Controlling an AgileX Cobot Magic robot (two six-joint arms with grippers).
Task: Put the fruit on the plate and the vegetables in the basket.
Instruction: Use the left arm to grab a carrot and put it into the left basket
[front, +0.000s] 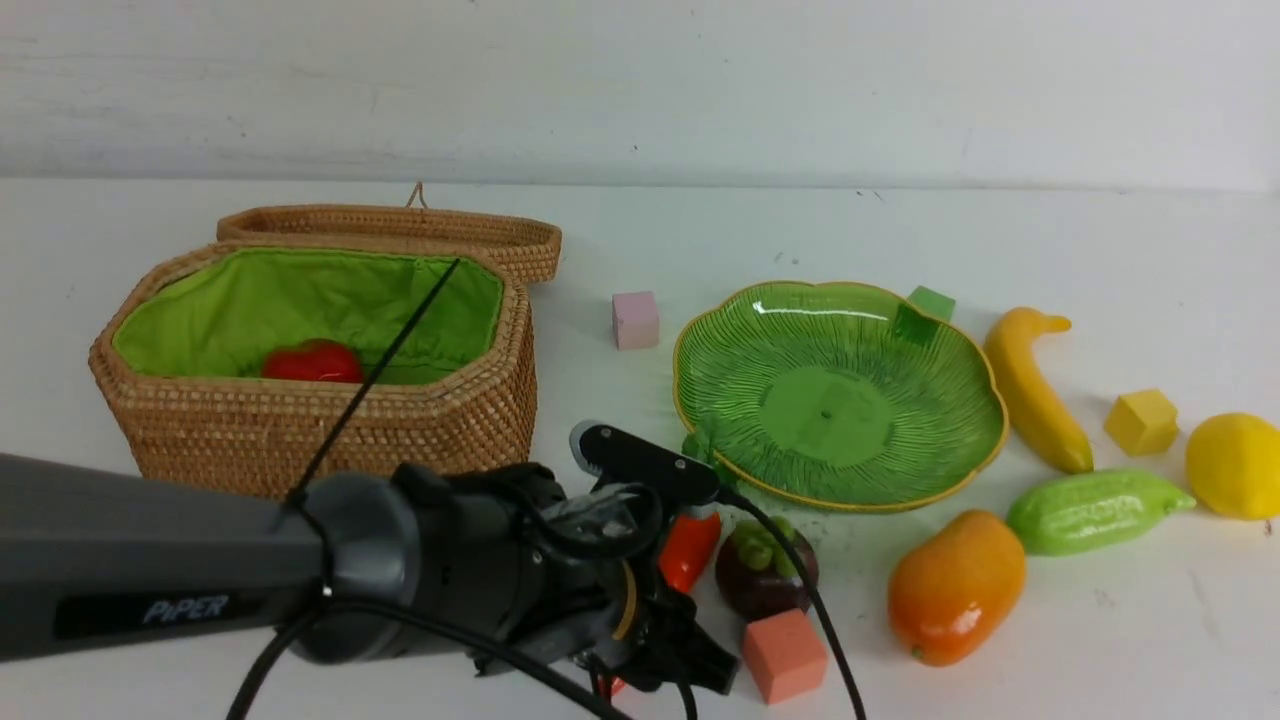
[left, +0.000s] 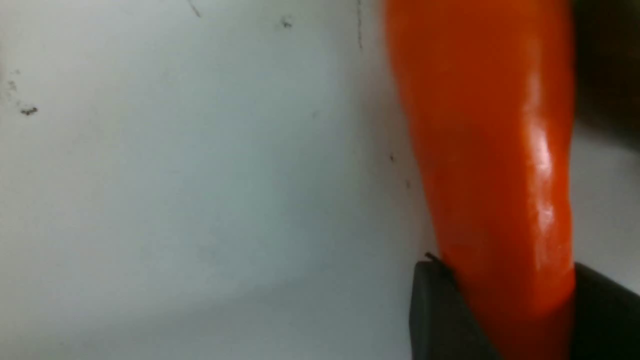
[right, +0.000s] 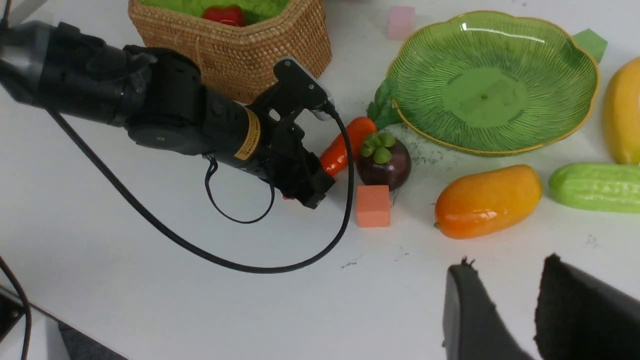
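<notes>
While the left pincer (right: 307, 185) pinches the thin end of the carrot (right: 345, 145), whose long axis runs away from it along the table (right: 150, 280), the basket (right: 240, 55) sits beyond-left of it, far from the empty, narrowly parted right pincer (right: 515, 310).

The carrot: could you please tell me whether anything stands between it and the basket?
Nothing visible does. Only bare table lies between the carrot and the basket, whose lid is folded back. The carrot would just need lifting over the near wicker wall.
</notes>
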